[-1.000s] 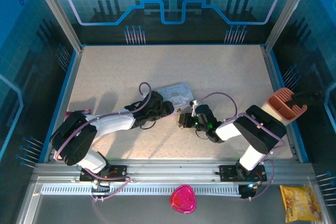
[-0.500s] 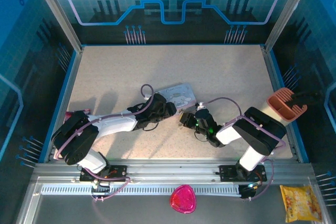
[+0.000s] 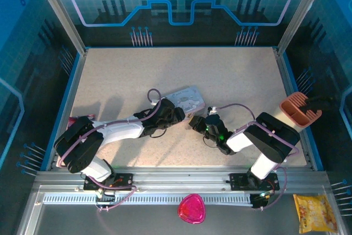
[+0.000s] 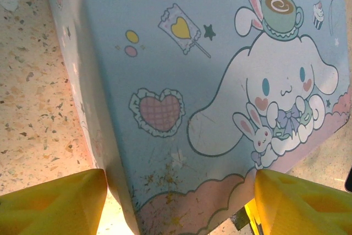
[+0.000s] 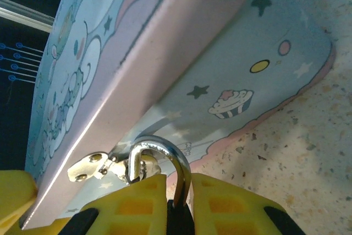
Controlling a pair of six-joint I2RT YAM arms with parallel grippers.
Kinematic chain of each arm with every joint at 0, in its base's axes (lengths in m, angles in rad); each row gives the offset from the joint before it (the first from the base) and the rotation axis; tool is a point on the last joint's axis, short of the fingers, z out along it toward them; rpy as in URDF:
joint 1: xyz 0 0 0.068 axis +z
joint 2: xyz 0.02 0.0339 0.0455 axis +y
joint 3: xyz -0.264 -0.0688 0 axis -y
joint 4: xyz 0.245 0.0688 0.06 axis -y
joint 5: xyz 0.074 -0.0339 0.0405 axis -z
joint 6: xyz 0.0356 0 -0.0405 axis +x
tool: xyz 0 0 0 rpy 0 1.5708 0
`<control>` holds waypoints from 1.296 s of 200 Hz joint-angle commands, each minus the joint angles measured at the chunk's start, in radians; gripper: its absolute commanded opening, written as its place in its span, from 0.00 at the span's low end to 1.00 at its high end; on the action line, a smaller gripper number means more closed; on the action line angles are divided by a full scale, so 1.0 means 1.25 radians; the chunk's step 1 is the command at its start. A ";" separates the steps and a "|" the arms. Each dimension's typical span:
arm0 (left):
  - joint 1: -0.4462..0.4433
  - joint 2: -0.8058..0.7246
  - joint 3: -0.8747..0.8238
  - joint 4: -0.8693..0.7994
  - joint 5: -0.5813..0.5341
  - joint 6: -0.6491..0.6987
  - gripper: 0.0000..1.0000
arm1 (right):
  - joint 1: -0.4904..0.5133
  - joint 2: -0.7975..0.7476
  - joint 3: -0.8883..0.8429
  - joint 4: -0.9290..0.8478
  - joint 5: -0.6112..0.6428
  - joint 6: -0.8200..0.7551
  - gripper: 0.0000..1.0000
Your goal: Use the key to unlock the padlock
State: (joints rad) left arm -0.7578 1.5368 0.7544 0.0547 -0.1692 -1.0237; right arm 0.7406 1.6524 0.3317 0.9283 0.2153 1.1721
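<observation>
Right wrist view, nearest first: right pincer (image 5: 179, 210) clenched on the padlock (image 5: 179, 219), yellow pads (image 5: 137, 202) pressed to either side of the dark body, that body cut off by the lower edge. Just beyond, thin silvery shackle (image 5: 185, 177) rising from between the pads and hooked through the hasp (image 5: 91, 167) on the side of the tin (image 5: 231, 75). Long axis of the padlock running straight from the pincer toward the tin wall, shackle end far, body end near. Keyway end therefore buried low between the pads, hidden; no telling which way it faces. Past the tin, speckled surface (image 5: 308, 152).

Left wrist view: left pincer (image 4: 176, 207) spread wide, one finger (image 4: 52, 202) at each side of the tin's near end, seemingly touching both walls and so grasping the tin across its width. Small dark shape beside the right-hand finger, too cropped to name.

Top external view, bases outward: both pincers meeting mid-surface at the near end of the tin, left pincer (image 3: 173, 113) on it, right pincer (image 3: 193, 122) just beside, at its near corner. Padlock there too small to separate from the fingers. By judgement: right arm nearest the lock but occupied with it; any approach with the key likely needing the keyway turned clear of the pads first.
</observation>
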 commanded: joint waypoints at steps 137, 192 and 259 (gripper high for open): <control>0.075 0.063 0.047 -0.093 -0.017 0.110 0.72 | -0.090 -0.442 0.035 -0.577 -0.013 -0.288 0.00; 0.151 0.100 0.103 -0.131 0.027 0.228 0.73 | -0.105 -0.550 0.142 -0.912 -0.108 -0.525 0.00; 0.186 -0.107 0.074 -0.250 -0.051 0.386 0.86 | -0.104 -0.503 0.162 -1.025 -0.135 -0.589 0.00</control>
State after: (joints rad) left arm -0.5426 1.5455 0.8886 -0.1555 -0.1646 -0.6502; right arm 0.6205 1.0012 0.5022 -0.2733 0.0792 0.4873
